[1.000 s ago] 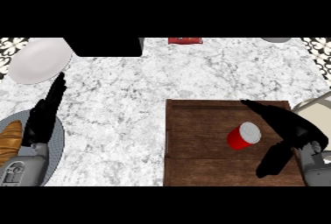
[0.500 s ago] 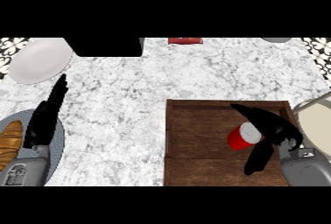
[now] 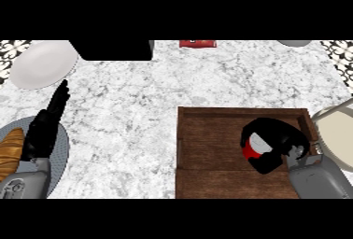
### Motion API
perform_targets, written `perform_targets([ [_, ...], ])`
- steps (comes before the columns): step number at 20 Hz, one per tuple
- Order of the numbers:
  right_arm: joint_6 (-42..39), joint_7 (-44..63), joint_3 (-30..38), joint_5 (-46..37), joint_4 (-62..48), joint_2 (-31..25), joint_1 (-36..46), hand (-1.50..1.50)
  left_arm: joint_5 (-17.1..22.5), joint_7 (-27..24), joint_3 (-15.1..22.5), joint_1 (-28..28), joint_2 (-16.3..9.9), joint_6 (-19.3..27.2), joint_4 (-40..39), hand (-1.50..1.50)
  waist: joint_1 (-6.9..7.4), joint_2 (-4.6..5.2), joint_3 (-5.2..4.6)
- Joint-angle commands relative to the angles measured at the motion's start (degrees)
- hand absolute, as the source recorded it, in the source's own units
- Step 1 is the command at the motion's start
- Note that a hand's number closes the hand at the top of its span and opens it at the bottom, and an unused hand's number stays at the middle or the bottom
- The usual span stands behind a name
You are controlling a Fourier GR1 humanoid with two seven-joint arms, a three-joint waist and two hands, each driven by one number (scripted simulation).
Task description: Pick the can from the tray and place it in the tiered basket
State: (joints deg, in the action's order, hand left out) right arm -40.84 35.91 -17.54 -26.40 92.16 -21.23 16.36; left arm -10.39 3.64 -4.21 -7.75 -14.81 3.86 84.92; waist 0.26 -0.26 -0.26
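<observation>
A red can with a white top stands on the brown wooden tray at the right. My right hand is curled round the can from the right and above, hiding most of it; only a patch of white and red shows between the fingers. My left hand rests open at the left edge, fingers straight and pointing up. The cream, round tiered basket shows partly at the right edge, just beyond the tray.
A white plate lies at the back left. A black box sits at the back, a small red object beside it. A loaf of bread lies on a grey plate under my left forearm.
My right hand moved left over the can and its fingers closed round it. The left hand stayed still.
</observation>
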Motion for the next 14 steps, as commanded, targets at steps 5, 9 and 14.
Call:
perform_targets([
  [5,-1.4,1.5,4.1,1.6,4.0,4.5,-3.6,1.5,-1.3,2.7,-0.8,-2.5,0.4,-0.1,0.0,0.0,-0.39,0.22,0.26],
  [9,-0.3,5.3,5.4,2.6,10.1,7.4,-6.5,1.5,-1.0,0.3,-0.7,1.9,1.9,-0.1,1.7,0.0,-0.37,0.14,0.26],
  [14,8.0,8.8,7.0,-1.3,15.8,10.9,-5.5,1.5,-1.1,1.9,-0.8,-0.7,0.8,-1.3,0.3,0.0,-0.62,0.07,0.26],
])
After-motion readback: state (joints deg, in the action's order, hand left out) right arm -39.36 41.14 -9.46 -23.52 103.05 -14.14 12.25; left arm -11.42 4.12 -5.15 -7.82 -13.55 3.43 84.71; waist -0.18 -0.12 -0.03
